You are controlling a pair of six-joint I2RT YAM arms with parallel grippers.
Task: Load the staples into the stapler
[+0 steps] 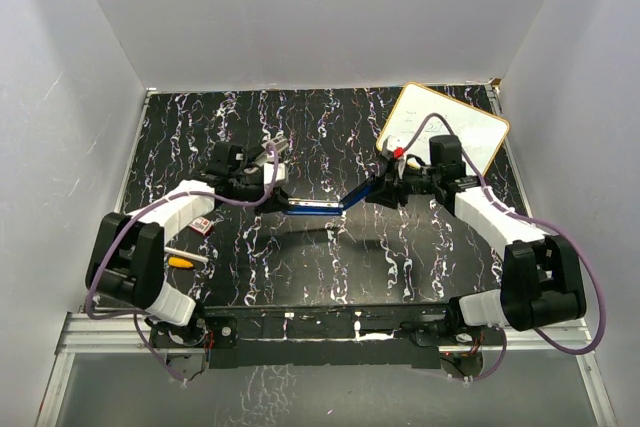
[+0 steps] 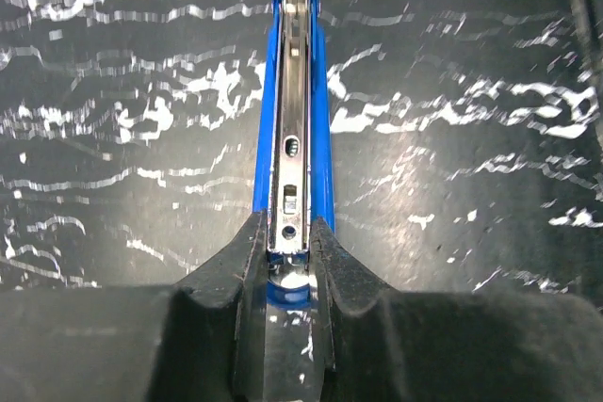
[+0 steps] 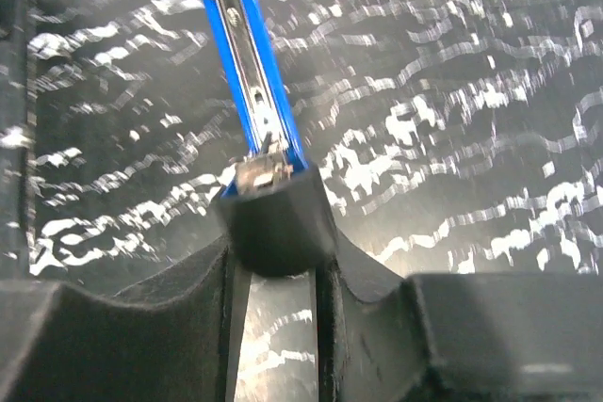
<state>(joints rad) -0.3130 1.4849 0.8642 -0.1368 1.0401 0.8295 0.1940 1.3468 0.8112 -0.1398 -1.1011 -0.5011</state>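
Observation:
The stapler is blue with a chrome staple rail and is held between my two grippers above the table's middle. My left gripper is shut on its blue rail end, which shows in the left wrist view with the pads pinching both sides. My right gripper is shut on its black end, and the blue rail runs away from it. The red-pink staple box lies on the table beside my left arm. Its inner tray is not visible.
An orange-and-white pen lies near the left arm's base. A white board with a tan rim lies at the back right, behind my right gripper. A small metal object lies behind my left gripper. White walls enclose the black marbled table.

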